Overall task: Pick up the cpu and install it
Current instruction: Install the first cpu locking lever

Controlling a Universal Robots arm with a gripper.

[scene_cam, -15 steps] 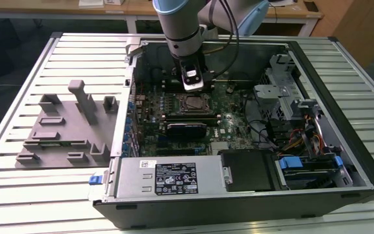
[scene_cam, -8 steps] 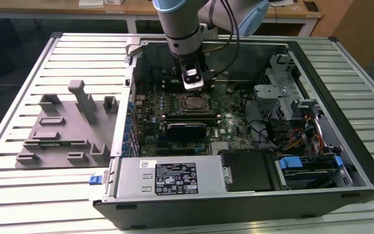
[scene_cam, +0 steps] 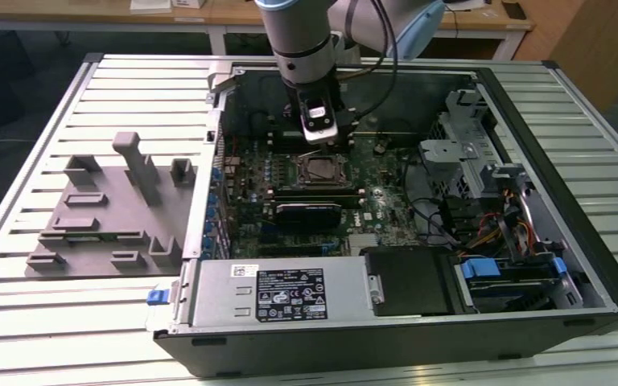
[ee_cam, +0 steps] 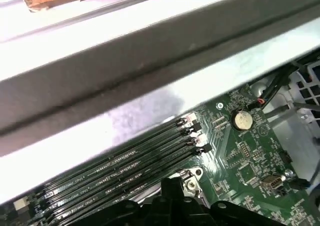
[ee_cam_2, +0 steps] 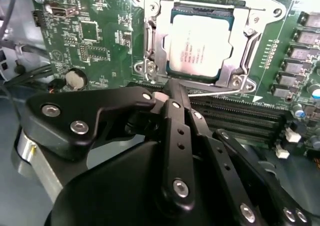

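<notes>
The cpu [ee_cam_2: 200, 42], a flat silver square, lies seated in the socket on the green motherboard [ee_cam_2: 95, 31], with the metal socket bracket [ee_cam_2: 152, 46] framing its edges. My gripper [ee_cam_2: 172, 88] hangs just beside the socket's edge, its black fingers [ee_cam_2: 176, 131] pressed together with nothing between them. In the exterior view the gripper [scene_cam: 321, 138] sits inside the open computer case, just behind the socket [scene_cam: 318, 169]. In the first wrist view the gripper tip [ee_cam: 172, 186] stands next to the row of memory slots [ee_cam: 125, 166].
The open computer case [scene_cam: 566, 265] lies on a slatted metal table [scene_cam: 62, 322]. A grey fixture block [scene_cam: 110, 213] with several slots stands at the exterior view's left. The power supply [scene_cam: 277, 293], drive bays [scene_cam: 502, 273] and cables [scene_cam: 470, 217] crowd the case.
</notes>
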